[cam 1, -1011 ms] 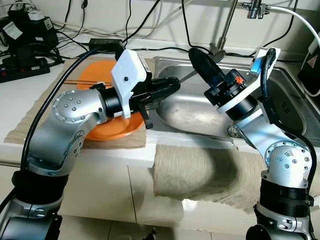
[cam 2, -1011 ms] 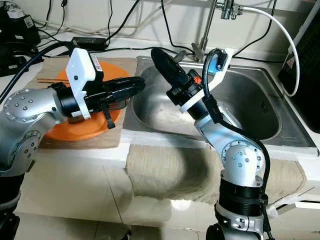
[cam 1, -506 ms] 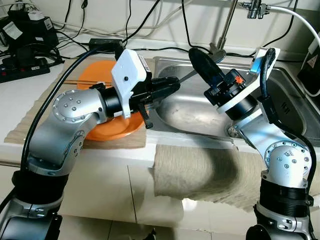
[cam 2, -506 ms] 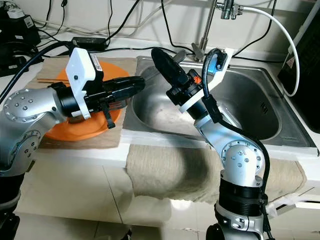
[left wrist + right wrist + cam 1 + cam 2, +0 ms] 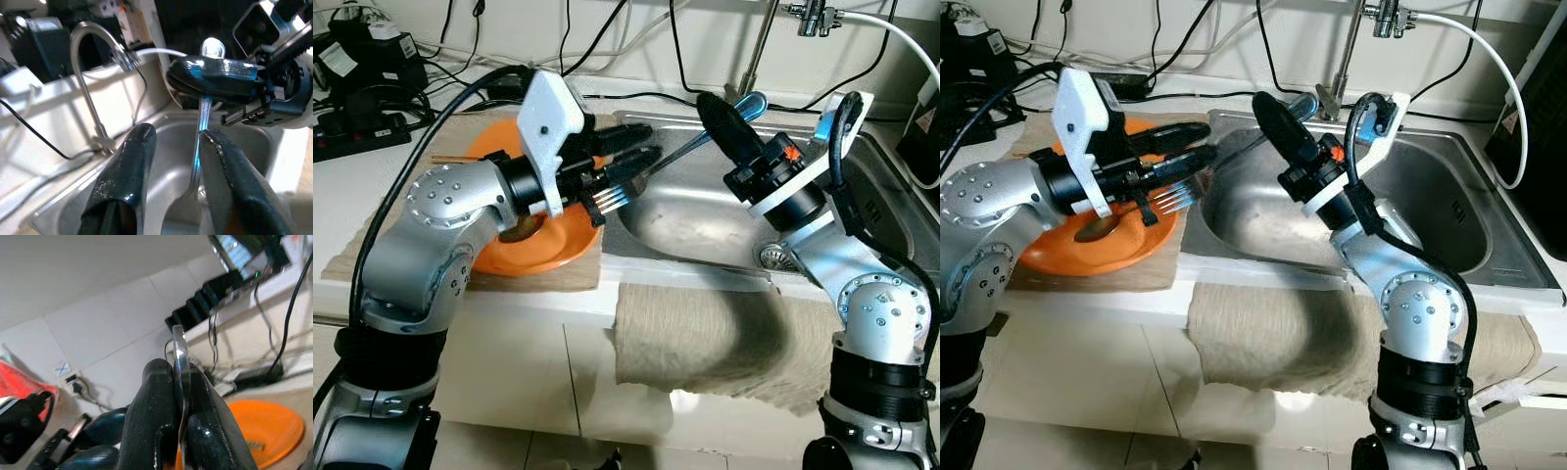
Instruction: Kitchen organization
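A fork (image 5: 666, 162) with a blue handle end hangs over the left side of the steel sink (image 5: 705, 220), tines low near the orange plate (image 5: 563, 245). My right gripper (image 5: 717, 110) is shut on the fork's handle, which the right wrist view shows as a thin metal strip (image 5: 180, 357) squeezed between the pads. My left gripper (image 5: 641, 140) is open at the sink's left rim. In the left wrist view the fork's shaft (image 5: 198, 161) runs between its two fingers, close to one of them. A spoon (image 5: 1097, 230) lies on the plate.
The plate rests on a beige mat (image 5: 372, 245) left of the sink. A beige towel (image 5: 705, 333) hangs over the counter's front edge. The tap (image 5: 754, 59) rises behind the sink. Power strips and cables (image 5: 362, 127) crowd the far left corner.
My left gripper has risen, turned and opened, so the fork's tines now show below it. The right gripper has shifted slightly right with the handle.
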